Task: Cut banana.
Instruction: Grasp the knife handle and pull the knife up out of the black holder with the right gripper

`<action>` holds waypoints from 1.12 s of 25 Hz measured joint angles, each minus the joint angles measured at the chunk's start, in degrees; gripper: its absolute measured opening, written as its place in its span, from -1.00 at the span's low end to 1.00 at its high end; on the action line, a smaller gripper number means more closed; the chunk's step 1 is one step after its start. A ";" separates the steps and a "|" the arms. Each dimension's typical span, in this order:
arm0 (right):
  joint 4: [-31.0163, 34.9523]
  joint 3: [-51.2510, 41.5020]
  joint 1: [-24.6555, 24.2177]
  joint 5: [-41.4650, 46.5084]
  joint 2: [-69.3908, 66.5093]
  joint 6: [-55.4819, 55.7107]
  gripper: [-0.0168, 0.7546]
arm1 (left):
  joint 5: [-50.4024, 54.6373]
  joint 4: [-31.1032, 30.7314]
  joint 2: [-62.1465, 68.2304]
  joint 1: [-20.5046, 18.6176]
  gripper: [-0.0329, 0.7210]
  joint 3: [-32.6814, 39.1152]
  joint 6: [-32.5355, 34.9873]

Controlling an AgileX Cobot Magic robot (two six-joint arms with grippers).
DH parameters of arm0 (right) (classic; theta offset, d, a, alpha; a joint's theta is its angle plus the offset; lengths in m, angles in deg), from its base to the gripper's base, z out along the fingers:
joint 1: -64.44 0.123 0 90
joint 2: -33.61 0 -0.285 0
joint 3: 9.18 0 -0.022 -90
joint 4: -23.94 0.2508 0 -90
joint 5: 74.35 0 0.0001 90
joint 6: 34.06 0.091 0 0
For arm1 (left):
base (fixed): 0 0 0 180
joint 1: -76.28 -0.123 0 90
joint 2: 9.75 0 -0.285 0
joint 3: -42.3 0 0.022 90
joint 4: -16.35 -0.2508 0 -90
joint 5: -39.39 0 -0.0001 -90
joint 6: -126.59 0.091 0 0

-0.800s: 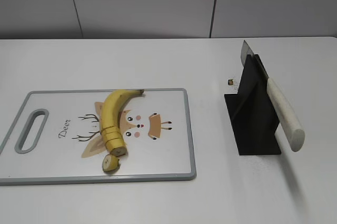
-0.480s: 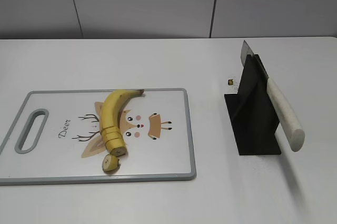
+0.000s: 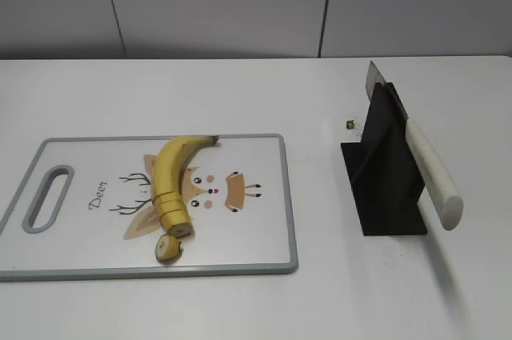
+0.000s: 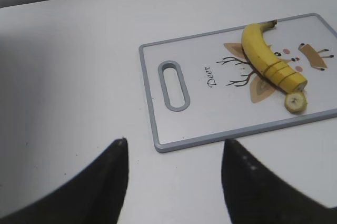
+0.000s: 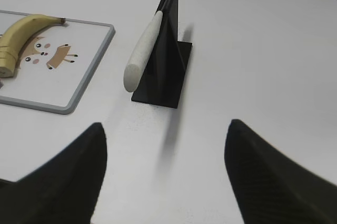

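The yellow banana [image 3: 168,172] lies on the grey-rimmed cutting board [image 3: 272,196], stem tip at the far end, near end cut into slices, with one loose slice [image 3: 167,247] in front. It also shows in the left wrist view [image 4: 260,50] and the right wrist view [image 5: 21,34]. The knife [image 3: 428,168], with a white handle, rests in a black stand [image 3: 386,172] to the right of the board. My left gripper [image 4: 174,145] is open and empty, near the board's handle corner. My right gripper [image 5: 166,129] is open and empty, in front of the knife [image 5: 143,50]. Neither gripper shows in the exterior view.
The board has a slot handle [image 3: 48,198] at its left end and a tan deer print [image 3: 216,188] under the banana. A small dark speck [image 3: 350,124] lies on the white table behind the stand. A grey wall closes the back.
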 joint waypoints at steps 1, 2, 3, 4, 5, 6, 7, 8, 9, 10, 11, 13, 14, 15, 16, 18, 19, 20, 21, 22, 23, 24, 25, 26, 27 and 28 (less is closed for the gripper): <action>-0.05 0.00 0.00 0.00 0.00 -0.19 0.42 | 0.00 0.00 0.00 0.00 0.55 0.00 0.00; -0.26 0.00 0.00 0.00 0.00 -0.40 0.42 | 0.00 0.00 0.00 0.00 0.55 0.00 0.00; -0.42 0.00 0.00 0.00 0.00 -0.60 0.42 | 0.00 0.00 0.00 0.00 0.55 0.00 0.00; -0.53 0.00 0.00 0.00 0.00 -0.66 0.42 | 0.00 0.00 0.00 0.00 0.55 0.00 0.00; -0.53 0.00 0.00 0.00 0.00 -0.68 0.42 | 0.00 0.00 0.00 0.00 0.55 0.00 0.00; -0.53 0.00 0.00 0.00 0.00 -0.76 0.42 | 0.00 0.00 0.00 0.00 0.55 0.00 0.00; -0.53 0.00 0.00 0.00 0.00 -0.76 0.42 | 0.00 0.00 0.00 0.00 0.55 0.00 0.00; -0.53 0.00 0.00 0.00 0.00 -0.81 0.42 | 0.00 0.00 0.00 0.00 0.55 0.00 0.00; -0.43 0.00 0.00 0.00 0.00 -0.80 0.42 | 0.00 0.00 0.00 0.00 0.55 0.00 0.00; -0.30 0.00 0.00 -0.06 0.00 -0.80 0.42 | 0.00 0.00 0.00 0.00 0.55 0.00 0.00; 0.03 0.00 0.00 -0.12 0.00 -0.80 0.42 | 0.00 0.00 0.00 0.00 0.55 0.00 0.00; 0.62 0.00 0.00 -0.22 0.00 -0.80 0.42 | 0.00 0.00 0.00 0.00 0.55 0.00 0.00; 0.81 0.00 0.00 -0.22 0.00 -0.80 0.42 | 0.00 0.00 0.00 0.00 0.55 0.00 0.00; 1.08 0.00 0.00 -0.22 0.00 -0.80 0.42 | 0.00 0.00 0.00 0.00 0.55 0.00 0.00; 1.51 0.00 0.00 -0.36 0.00 -0.80 0.42 | 0.00 0.00 0.00 0.00 0.55 0.00 0.00; 2.19 0.00 0.00 -0.76 0.00 -0.82 0.42 | 0.00 0.00 0.00 0.00 0.55 0.00 0.00; 2.34 0.00 0.00 -0.89 0.00 -0.82 0.42 | 0.00 0.00 0.00 0.00 0.55 0.00 0.00; 2.47 0.00 0.00 -1.04 0.00 -0.82 0.42 | 0.00 0.00 0.00 0.00 0.55 0.00 0.00; 2.48 0.00 0.00 -1.04 0.00 -0.82 0.42 | 0.00 0.00 0.00 0.00 0.55 0.00 0.00; 2.53 0.00 0.00 -1.04 0.00 -0.82 0.42 | 0.00 0.00 0.00 0.00 0.55 0.00 0.00; 2.59 0.00 0.00 -1.09 0.00 -0.82 0.42 | 0.00 0.00 0.00 0.00 0.55 0.00 0.00; 2.65 0.00 0.00 -1.09 0.00 -0.82 0.42 | 0.00 0.00 0.00 0.00 0.55 0.00 0.00; 2.78 0.00 0.00 -1.09 0.00 -0.82 0.42 | 0.00 0.00 0.00 0.00 0.55 0.00 0.00; 2.78 0.00 0.00 -1.16 0.00 -0.65 0.42 | 0.00 0.00 0.00 0.00 0.55 0.00 0.00; 2.78 0.00 0.00 -1.16 0.00 0.12 0.42 | -0.04 0.00 0.00 0.00 0.55 0.00 0.00; 2.84 0.00 0.00 -1.08 -0.44 1.20 0.42 | -0.04 0.00 0.00 0.00 0.55 0.00 0.00</action>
